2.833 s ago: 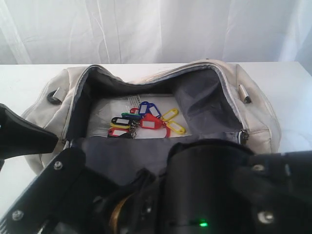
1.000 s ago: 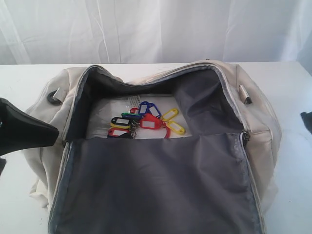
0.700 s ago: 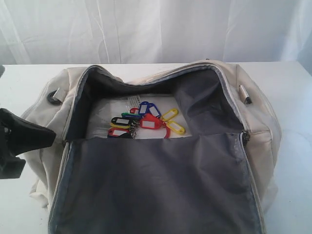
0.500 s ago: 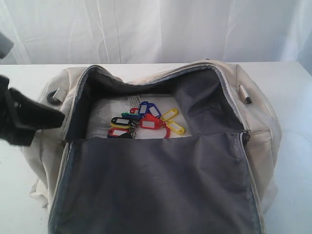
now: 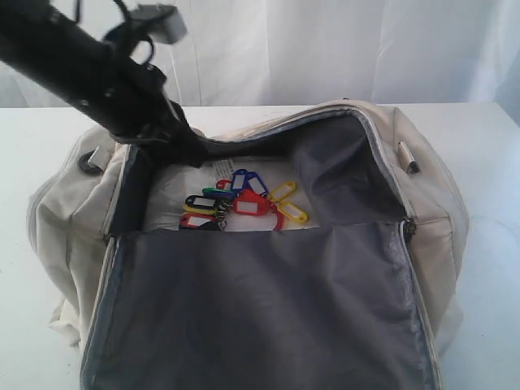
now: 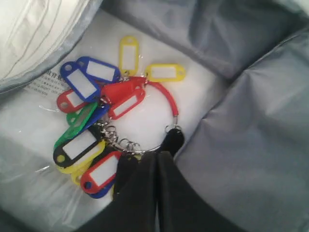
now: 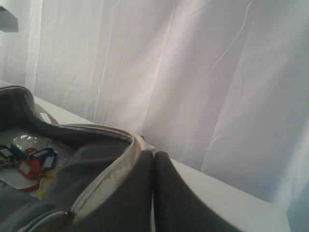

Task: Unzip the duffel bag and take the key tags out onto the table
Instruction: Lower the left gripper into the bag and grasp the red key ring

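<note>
The left arm (image 5: 77, 65) is a thick matte-black tube with a small pale grey box (image 5: 160, 22) at its top and thin black cables (image 5: 130, 36) looping beside it. The left gripper (image 6: 157, 157) and right gripper (image 7: 154, 157) have smooth, dark, tapering fingers.

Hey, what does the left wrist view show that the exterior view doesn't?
Only the left wrist view: the metal ring joining the key tags, and the left end effector with its tips shut, still well above that ring. Only the exterior view: the whole duffel bag zipped open, the table, the curtain, the left arm angled down into the bag. Both: the key tags lying inside the bag.
</note>
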Action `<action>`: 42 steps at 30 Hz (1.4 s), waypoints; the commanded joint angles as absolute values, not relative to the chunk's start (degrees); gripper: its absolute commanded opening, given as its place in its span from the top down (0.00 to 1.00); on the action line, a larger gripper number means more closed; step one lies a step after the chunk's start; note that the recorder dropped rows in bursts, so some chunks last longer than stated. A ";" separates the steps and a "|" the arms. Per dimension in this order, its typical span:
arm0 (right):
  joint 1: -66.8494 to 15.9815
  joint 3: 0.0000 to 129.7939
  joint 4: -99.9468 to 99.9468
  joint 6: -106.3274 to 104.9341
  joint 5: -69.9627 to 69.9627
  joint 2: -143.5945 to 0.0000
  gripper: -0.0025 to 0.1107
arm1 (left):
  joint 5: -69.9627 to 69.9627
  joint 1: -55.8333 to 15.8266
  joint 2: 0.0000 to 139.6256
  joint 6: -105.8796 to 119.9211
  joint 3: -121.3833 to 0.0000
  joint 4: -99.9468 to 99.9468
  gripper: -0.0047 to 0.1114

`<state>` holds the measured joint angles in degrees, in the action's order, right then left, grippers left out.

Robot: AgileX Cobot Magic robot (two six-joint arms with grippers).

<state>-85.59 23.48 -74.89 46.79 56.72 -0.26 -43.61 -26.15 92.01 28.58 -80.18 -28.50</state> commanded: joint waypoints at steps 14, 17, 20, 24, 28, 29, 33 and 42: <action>-85.79 23.28 -79.14 53.23 64.59 0.00 0.98 | -49.43 -39.66 113.20 22.94 -97.35 -9.73 0.94; -85.79 23.28 -79.14 53.23 64.59 0.00 0.98 | -50.86 -39.66 113.44 23.44 -97.35 -9.73 0.57; -85.79 23.28 -79.14 53.23 64.59 0.00 0.98 | -51.26 -39.66 113.43 25.37 -97.35 -9.73 0.25; -85.79 23.28 -79.14 53.23 64.59 0.00 0.98 | -51.63 -39.66 113.56 25.50 -96.89 -9.73 0.23; -85.79 23.28 -79.14 53.23 64.59 0.00 0.98 | -52.38 -39.66 114.54 25.50 -95.48 -9.93 0.24; -85.79 23.28 -79.14 53.23 64.59 0.00 0.98 | -52.24 -39.66 114.84 25.50 -95.17 -9.93 0.24; -85.79 23.28 -79.14 53.23 64.59 0.00 0.98 | -50.47 -39.66 116.24 25.50 -94.14 -9.71 0.24; -85.79 23.28 -79.15 53.23 64.70 0.00 0.98 | -50.74 -39.66 117.65 25.50 -93.76 -9.71 0.53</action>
<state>-85.70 23.48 -78.16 52.88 64.41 -0.26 -47.93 -39.44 116.00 25.21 -94.77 -9.30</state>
